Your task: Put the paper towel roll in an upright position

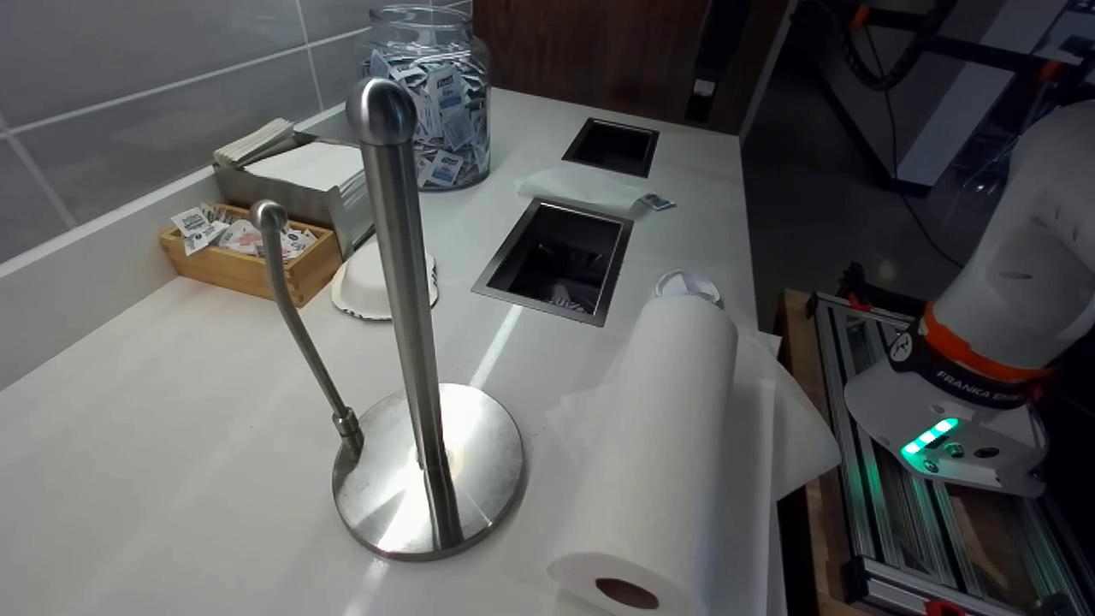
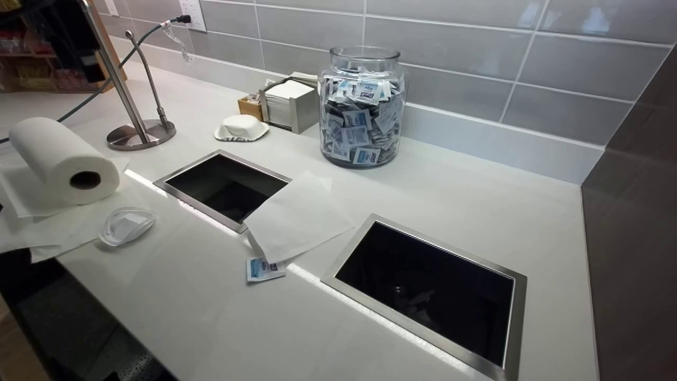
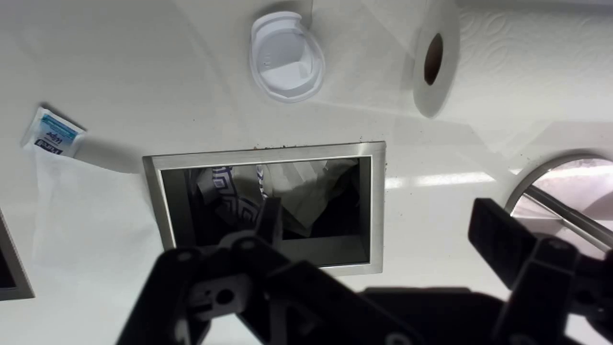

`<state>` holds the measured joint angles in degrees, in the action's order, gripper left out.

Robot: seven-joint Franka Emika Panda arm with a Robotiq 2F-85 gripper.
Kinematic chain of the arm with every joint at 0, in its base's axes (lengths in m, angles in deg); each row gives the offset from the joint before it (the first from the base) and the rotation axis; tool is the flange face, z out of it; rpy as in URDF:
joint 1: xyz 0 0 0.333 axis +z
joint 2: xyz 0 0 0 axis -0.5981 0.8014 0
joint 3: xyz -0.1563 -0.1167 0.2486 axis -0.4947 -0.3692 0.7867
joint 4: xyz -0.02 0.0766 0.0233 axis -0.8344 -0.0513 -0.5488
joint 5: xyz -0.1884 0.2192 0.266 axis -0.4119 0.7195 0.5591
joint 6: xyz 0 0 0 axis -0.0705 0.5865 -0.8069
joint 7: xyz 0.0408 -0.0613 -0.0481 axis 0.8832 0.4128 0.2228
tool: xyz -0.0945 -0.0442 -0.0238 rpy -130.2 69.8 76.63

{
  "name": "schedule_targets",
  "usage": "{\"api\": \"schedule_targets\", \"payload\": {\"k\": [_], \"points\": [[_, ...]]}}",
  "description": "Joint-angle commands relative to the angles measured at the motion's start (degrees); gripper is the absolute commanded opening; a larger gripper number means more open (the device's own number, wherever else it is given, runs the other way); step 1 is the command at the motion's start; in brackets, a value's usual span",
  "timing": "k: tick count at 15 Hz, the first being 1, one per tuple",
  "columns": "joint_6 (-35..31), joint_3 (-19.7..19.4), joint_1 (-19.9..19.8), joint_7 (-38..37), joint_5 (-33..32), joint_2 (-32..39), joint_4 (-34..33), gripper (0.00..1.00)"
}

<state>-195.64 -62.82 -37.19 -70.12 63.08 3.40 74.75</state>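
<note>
The white paper towel roll (image 1: 667, 428) lies on its side along the counter's edge, with a loose sheet (image 1: 791, 419) trailing under it and over the edge. It also lies on its side in an exterior view (image 2: 63, 153) and in the wrist view (image 3: 527, 62), its hollow core showing. The silver holder (image 1: 398, 231) stands upright and bare beside the roll; it shows in an exterior view (image 2: 124, 87), and part of its base in the wrist view (image 3: 574, 184). My gripper (image 3: 376, 211) is open and empty above the counter, between a bin opening and the holder, apart from the roll.
A framed bin opening (image 3: 268, 154) lies below my gripper; a second (image 2: 418, 238) is further along. A white cup lid (image 3: 287, 57) sits near the roll's end. A glass jar (image 2: 362, 106), napkin holder (image 2: 288, 103), white bowl (image 2: 240, 128) and wipe packet (image 2: 264, 269) are around.
</note>
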Motion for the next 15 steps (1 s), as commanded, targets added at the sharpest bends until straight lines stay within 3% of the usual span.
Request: {"api": "schedule_targets", "payload": {"k": [1, 9, 15], "points": [[0.14, -0.18, 0.2, -0.09, -0.12, 0.03, -0.12, 1.0], [4.49, -5.7, 1.18, 3.93, 13.61, -0.33, 8.59, 1.0], [3.35, -11.47, 1.6, 16.01, 26.35, 1.09, 17.64, 1.0]]}}
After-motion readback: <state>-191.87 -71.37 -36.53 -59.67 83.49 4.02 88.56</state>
